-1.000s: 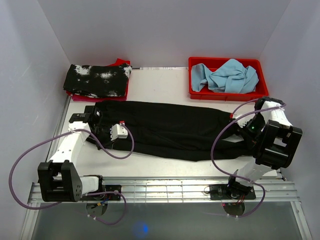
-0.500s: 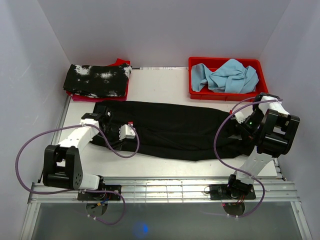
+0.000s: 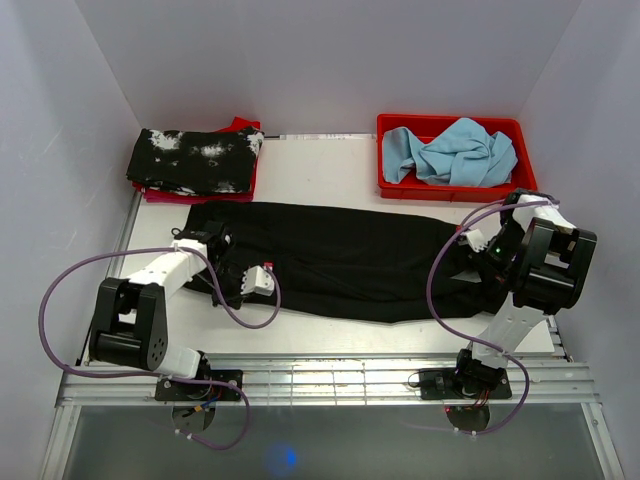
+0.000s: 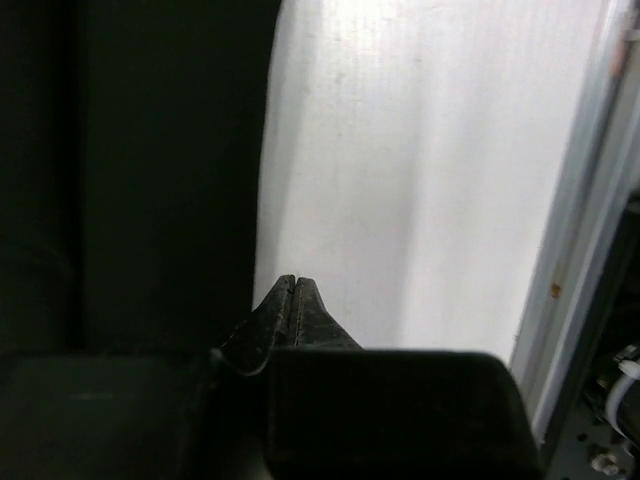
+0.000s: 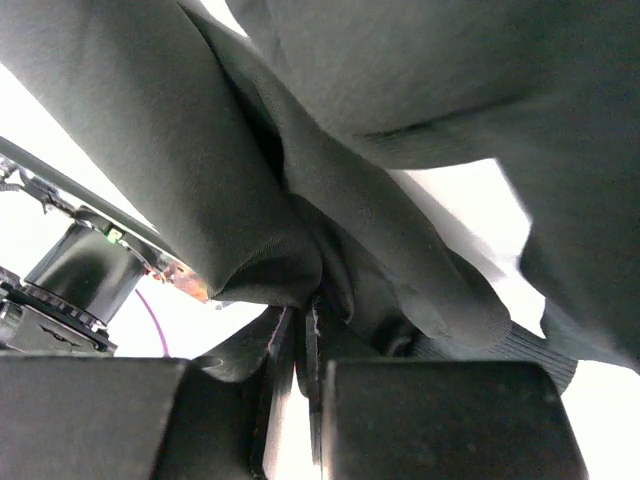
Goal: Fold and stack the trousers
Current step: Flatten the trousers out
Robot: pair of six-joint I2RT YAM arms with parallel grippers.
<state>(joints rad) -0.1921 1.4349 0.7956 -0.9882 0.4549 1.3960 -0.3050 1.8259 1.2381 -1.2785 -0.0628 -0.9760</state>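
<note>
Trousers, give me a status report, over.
Left tool shut at edge of trousers. Right tool shut on trousers, cloth bunched. Trousers stretched out full length. Nothing else lying on them.

I see plain black trousers [image 3: 350,265], a black garment [image 3: 195,160] splotched white, and a red bin [image 3: 448,191] holding light-blue cloth [image 3: 455,150].

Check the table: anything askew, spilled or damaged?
Nothing spilled or damaged. The trousers lie slightly slanted across the table, and their right end is bunched where the right tool pinches it. The blue cloth sits crumpled in the red bin.
</note>
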